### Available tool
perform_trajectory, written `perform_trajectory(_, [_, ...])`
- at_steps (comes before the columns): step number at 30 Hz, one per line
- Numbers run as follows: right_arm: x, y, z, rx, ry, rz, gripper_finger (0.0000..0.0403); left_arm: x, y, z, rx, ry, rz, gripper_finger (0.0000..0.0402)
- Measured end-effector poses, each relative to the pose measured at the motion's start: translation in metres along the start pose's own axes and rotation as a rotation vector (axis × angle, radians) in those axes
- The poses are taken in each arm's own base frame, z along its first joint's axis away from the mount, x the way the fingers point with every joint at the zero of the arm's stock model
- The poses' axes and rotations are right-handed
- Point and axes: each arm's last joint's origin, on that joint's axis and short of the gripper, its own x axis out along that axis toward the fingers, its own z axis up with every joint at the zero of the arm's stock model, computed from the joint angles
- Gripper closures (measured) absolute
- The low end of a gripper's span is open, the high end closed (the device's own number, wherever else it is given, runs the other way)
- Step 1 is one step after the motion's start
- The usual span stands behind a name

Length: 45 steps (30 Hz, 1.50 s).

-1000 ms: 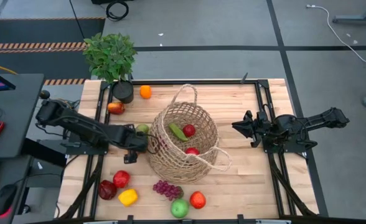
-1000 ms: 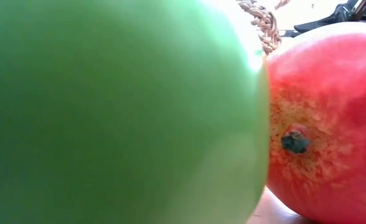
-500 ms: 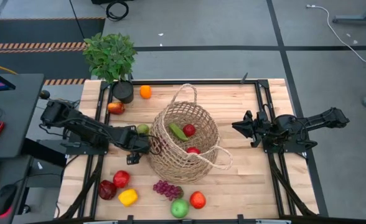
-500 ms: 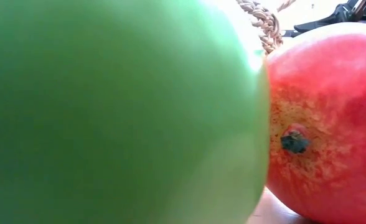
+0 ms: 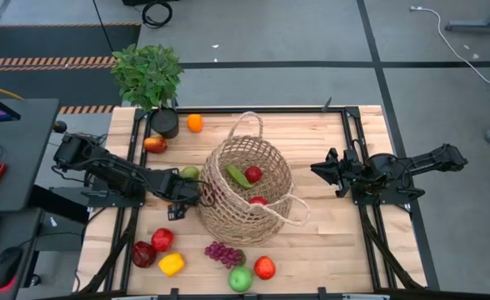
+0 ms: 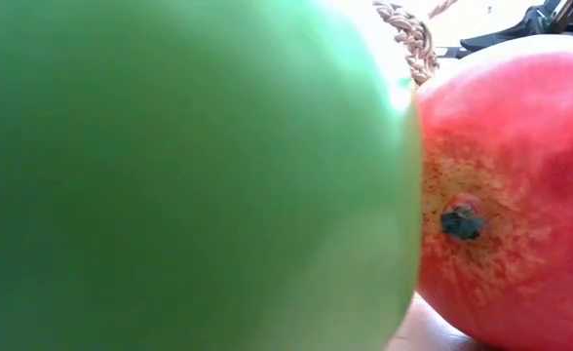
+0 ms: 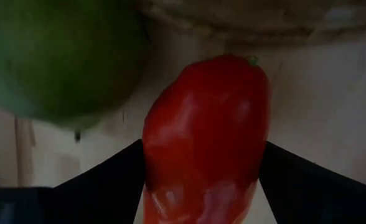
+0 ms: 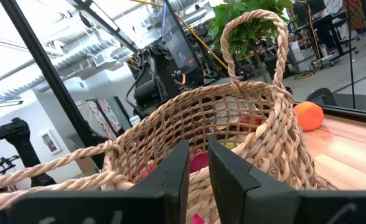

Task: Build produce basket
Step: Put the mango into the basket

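The tan wicker basket (image 5: 247, 190) stands mid-table and holds a cucumber (image 5: 237, 176) and two red fruits. My left gripper (image 5: 177, 198) points down just left of the basket, beside a green pear (image 5: 192, 172). It is shut on a red pepper (image 7: 205, 137), which the gripper hides in the high view. My right gripper (image 5: 316, 169) waits right of the basket, shut and holding nothing, and its wrist view looks at the basket (image 8: 233, 124). More produce lies on the near part of the table. My left gripper has the red pepper between its two fingers, one finger (image 7: 117, 174) on each long side of it (image 7: 155, 162). The fingers come from above, pointing down, and lie across the pepper. Whether the pepper rests on the table or is lifted, I cannot tell.
A potted plant (image 5: 149, 79), an orange (image 5: 194, 122) and a red-yellow apple (image 5: 154, 144) sit far left. Near the front edge lie a dark red apple (image 5: 142, 254), red pepper (image 5: 162, 240), yellow pepper (image 5: 171, 264), grapes (image 5: 224, 253), green apple (image 5: 241, 278) and red fruit (image 5: 264, 267).
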Motion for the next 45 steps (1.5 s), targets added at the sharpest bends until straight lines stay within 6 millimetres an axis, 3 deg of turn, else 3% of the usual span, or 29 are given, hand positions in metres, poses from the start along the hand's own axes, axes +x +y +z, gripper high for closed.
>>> perform_trajectory(6, [0.000,0.000,0.000,0.000,0.000,0.000,0.0338,-0.020,0.008,-0.013,-0.074,0.061,-0.045,0.0123])
perform_trajectory(13, [0.000,0.000,0.000,0.000,-0.001,0.000,0.0338,-0.072,0.023,-0.025,-0.197,-0.017,-0.114,0.0120])
perform_trajectory(25, [0.000,0.000,0.000,0.000,0.000,0.000,0.0338,-0.193,0.053,-0.041,-0.376,-0.450,-0.396,0.0118])
perform_trajectory(32, [0.000,0.000,0.000,0.000,0.000,0.000,0.0338,-0.256,0.075,-0.052,-0.489,-0.815,-0.453,0.0118])
perform_trajectory(38, [0.000,0.000,0.000,0.000,0.000,0.000,0.0338,-0.291,0.084,-0.050,-0.503,-1.100,-0.466,0.0118])
perform_trajectory(45, [0.000,0.000,0.000,0.000,0.000,0.000,0.0338,-0.305,0.085,-0.038,-0.460,-1.299,-0.342,0.0118])
